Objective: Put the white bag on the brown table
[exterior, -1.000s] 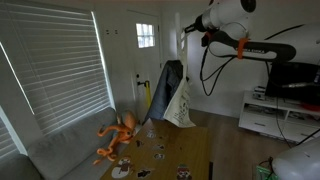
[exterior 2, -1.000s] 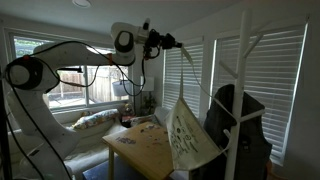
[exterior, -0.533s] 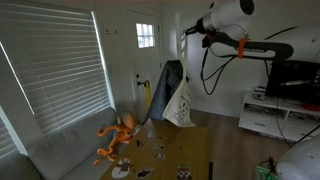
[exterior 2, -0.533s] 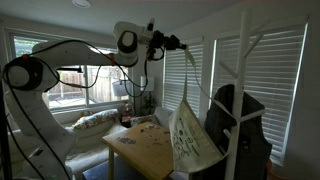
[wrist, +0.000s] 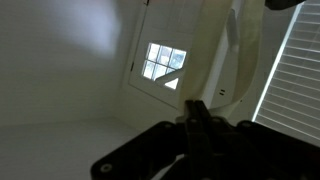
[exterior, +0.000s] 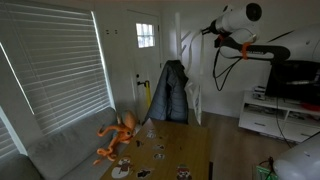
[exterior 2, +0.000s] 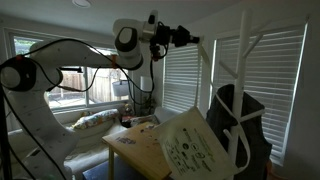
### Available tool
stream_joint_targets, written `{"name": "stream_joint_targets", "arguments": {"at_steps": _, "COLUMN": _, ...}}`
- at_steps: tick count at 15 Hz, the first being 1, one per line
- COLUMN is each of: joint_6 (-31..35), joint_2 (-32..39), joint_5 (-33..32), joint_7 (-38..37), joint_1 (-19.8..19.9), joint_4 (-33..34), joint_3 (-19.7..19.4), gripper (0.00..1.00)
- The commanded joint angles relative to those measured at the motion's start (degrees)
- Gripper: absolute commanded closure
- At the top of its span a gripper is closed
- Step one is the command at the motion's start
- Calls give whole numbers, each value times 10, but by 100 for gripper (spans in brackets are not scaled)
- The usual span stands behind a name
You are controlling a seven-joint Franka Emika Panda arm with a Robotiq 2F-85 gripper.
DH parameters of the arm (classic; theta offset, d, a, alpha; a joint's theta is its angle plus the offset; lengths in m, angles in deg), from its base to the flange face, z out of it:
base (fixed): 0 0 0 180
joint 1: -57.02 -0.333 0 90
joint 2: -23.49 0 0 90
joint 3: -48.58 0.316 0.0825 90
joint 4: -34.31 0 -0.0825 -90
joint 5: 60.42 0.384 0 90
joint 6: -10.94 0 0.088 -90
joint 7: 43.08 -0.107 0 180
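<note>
My gripper (exterior 2: 192,38) is high up near the ceiling, and in the wrist view (wrist: 200,108) its jaws are shut on the pale handle of the white bag. The white bag (exterior 2: 190,150) hangs by long straps below the gripper, tilted in mid-air above the near end of the brown table (exterior 2: 135,148). In an exterior view the gripper (exterior: 207,31) holds the straps, and the bag (exterior: 193,100) shows only as a thin white shape to the right of the coat rack, over the table's far end (exterior: 190,150).
A dark jacket hangs on a white coat rack (exterior: 172,90) (exterior 2: 240,125) right behind the table. Small items lie on the table (exterior: 160,153). An orange plush octopus (exterior: 118,135) sits on the grey sofa. A white TV stand (exterior: 270,118) is off to the side.
The gripper has swung sideways with the straps. The bag swung out from in front of the jacket and now hangs tilted, showing its broad face to one camera and its edge to the other.
</note>
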Motion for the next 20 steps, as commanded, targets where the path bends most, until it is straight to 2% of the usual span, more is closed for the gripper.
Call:
{"name": "stream_joint_targets", "arguments": {"at_steps": 1, "joint_6": 68, "joint_2": 25, "joint_5": -29, "joint_7": -68, "joint_1": 56, "joint_4": -22, "joint_3": 12, "gripper": 99}}
{"name": "stream_joint_targets", "arguments": {"at_steps": 3, "joint_6": 105, "joint_2": 43, "joint_5": -55, "joint_7": -114, "joint_1": 103, "joint_4": -22, "joint_3": 30, "gripper": 99}}
{"name": "stream_joint_targets", "arguments": {"at_steps": 6, "joint_6": 154, "joint_2": 73, "joint_5": -132, "joint_7": -215, "joint_1": 224, "joint_4": 1, "joint_3": 87, "gripper": 99}}
{"name": "stream_joint_targets", "arguments": {"at_steps": 8, "joint_6": 142, "joint_2": 72, "joint_5": -187, "joint_7": -267, "joint_1": 304, "joint_4": 14, "joint_3": 130, "gripper": 99}}
{"name": "stream_joint_targets", "arguments": {"at_steps": 13, "joint_6": 87, "joint_2": 41, "joint_5": -213, "joint_7": -249, "joint_1": 342, "joint_4": 2, "joint_3": 156, "gripper": 99}}
{"name": "stream_joint_targets", "arguments": {"at_steps": 16, "joint_6": 38, "joint_2": 27, "joint_5": -175, "joint_7": -172, "joint_1": 291, "joint_4": -27, "joint_3": 138, "gripper": 99}}
{"name": "stream_joint_targets", "arguments": {"at_steps": 18, "joint_6": 2, "joint_2": 15, "joint_5": -187, "joint_7": -134, "joint_1": 288, "joint_4": -27, "joint_3": 137, "gripper": 99}}
{"name": "stream_joint_targets", "arguments": {"at_steps": 20, "joint_6": -16, "joint_2": 10, "joint_5": -147, "joint_7": -93, "joint_1": 256, "joint_4": -25, "joint_3": 123, "gripper": 99}}
